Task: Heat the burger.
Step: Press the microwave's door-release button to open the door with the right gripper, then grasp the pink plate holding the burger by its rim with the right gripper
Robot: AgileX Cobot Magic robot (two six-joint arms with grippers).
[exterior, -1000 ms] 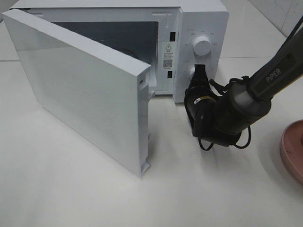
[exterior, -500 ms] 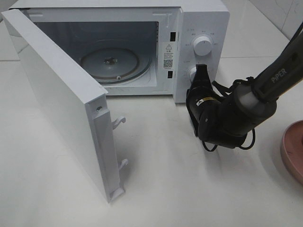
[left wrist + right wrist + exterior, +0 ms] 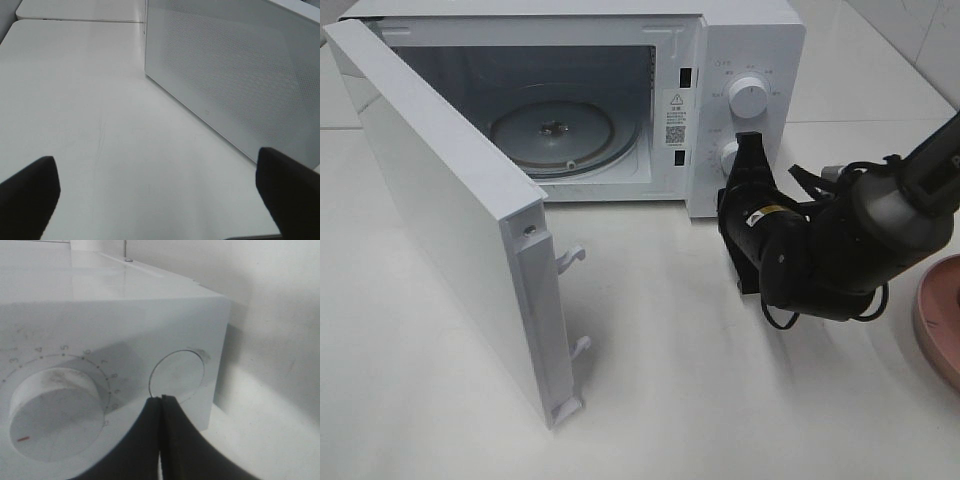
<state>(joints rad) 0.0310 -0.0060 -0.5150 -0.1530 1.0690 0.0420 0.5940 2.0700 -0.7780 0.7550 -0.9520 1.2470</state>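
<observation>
A: Where is the burger sitting? I'm finding none in any view.

B: Nor am I — it is lying outside all three. Only a sliver of the round pink plate (image 3: 940, 310) is showing at the right edge, and that sliver is bare.

A: And the boxy white microwave (image 3: 750, 40)?

B: It's filling the upper half, its flat white door (image 3: 440, 200) standing wide toward the lower left and the round glass turntable (image 3: 552, 130) lying empty inside.

A: The end effectors?

B: The right end effector (image 3: 161, 399) is pinched fully narrow, gripping nothing. Its tip is sitting right at the round white push button (image 3: 177, 374) below the white timer dial (image 3: 748, 97). The left end effector (image 3: 155, 165) is gaping wide and empty, hovering over the white table (image 3: 75, 100) just beside the door's outer face.

A: What's worrying you?

B: I'm thinking the left one could be nudging that door shut while reaching, and the right arm, backing off carelessly, could be clipping the dial — or the plate.
</observation>
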